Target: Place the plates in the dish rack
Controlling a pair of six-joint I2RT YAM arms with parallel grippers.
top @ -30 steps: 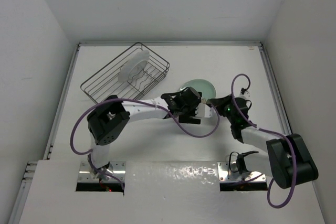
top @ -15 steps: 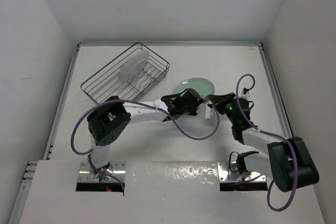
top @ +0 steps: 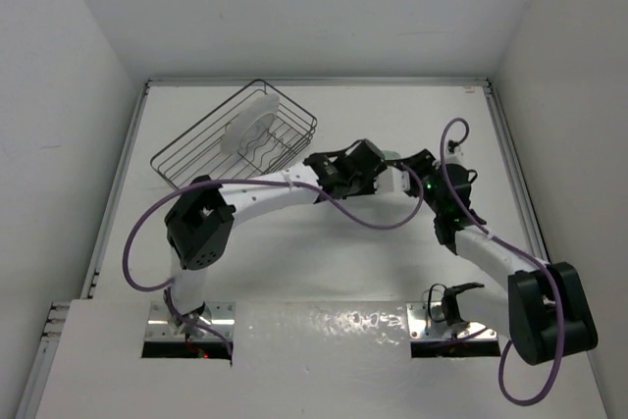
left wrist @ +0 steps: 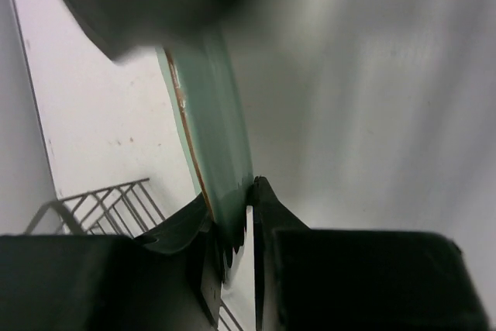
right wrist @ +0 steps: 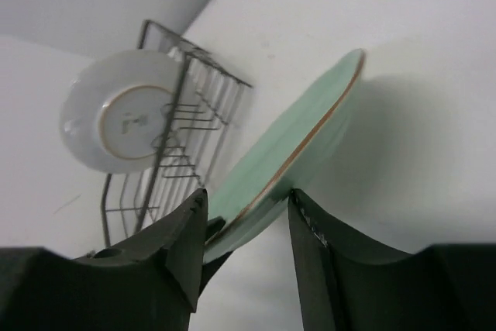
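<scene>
The small mint-green plate [left wrist: 213, 122] stands tilted on edge off the table, with my left gripper [left wrist: 249, 199] shut on its lower rim. My right gripper [right wrist: 246, 222] is open, its fingers either side of the same plate [right wrist: 302, 137]; its right finger touches the underside. In the top view both grippers, left [top: 365, 166] and right [top: 404, 176], meet at mid-table and hide most of that plate. The larger plate [right wrist: 124, 122] stands in the dish rack [top: 235, 139], its white underside showing.
The wire rack [right wrist: 209, 106] lies at the far left, a short way beyond the held plate. White walls close in the table on the left, right and back. Purple cables loop over both arms.
My left gripper has shut on the mint plate's rim and my right gripper has opened. Both have shifted slightly away from the bases, and the plate has tipped up from flat.
</scene>
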